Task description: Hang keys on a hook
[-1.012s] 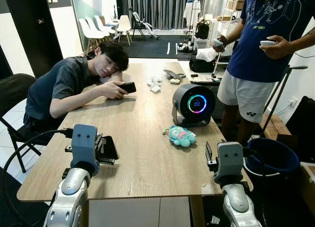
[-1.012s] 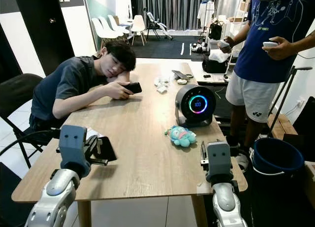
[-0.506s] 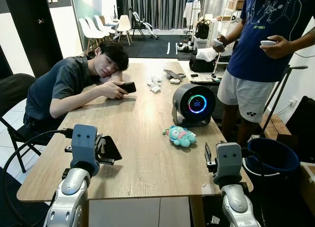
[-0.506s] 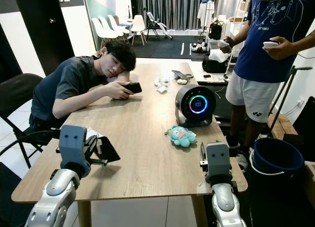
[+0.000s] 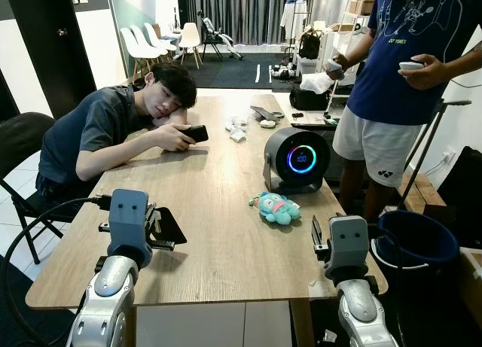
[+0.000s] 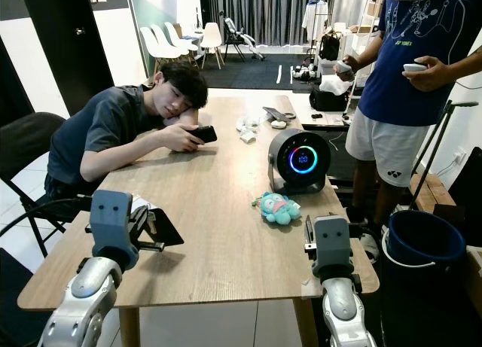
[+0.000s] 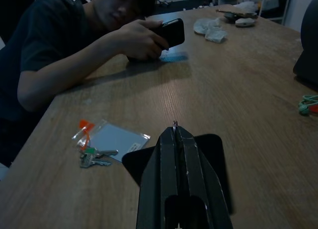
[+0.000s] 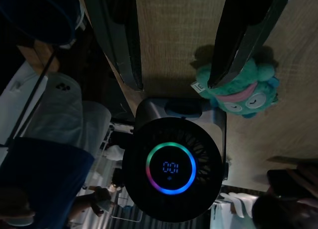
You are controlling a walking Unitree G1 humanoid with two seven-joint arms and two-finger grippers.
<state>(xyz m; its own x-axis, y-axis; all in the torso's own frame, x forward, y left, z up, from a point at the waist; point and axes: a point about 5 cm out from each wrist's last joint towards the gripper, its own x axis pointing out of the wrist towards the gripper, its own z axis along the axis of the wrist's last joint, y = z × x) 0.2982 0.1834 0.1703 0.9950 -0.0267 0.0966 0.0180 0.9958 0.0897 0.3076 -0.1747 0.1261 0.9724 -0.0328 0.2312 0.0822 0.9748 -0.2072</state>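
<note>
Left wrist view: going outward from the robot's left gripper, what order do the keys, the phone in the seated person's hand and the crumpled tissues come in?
From the left gripper:
1. Keys, close beside it on the table, by a small plastic bag.
2. Phone, mid-table in the seated person's hand.
3. Tissues, slightly beyond the phone, toward the far end.

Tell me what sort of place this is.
Probably a shared workspace or studio: a long wooden table with a person resting on it, white chairs behind, and gear bags by a curtain.

A long wooden table carries a round black fan. Just in front of the fan lies a teal plush toy. Well to the fan's left, near the table edge, lie keys and a small plastic bag; the left gripper holds a black flat plate.
</note>
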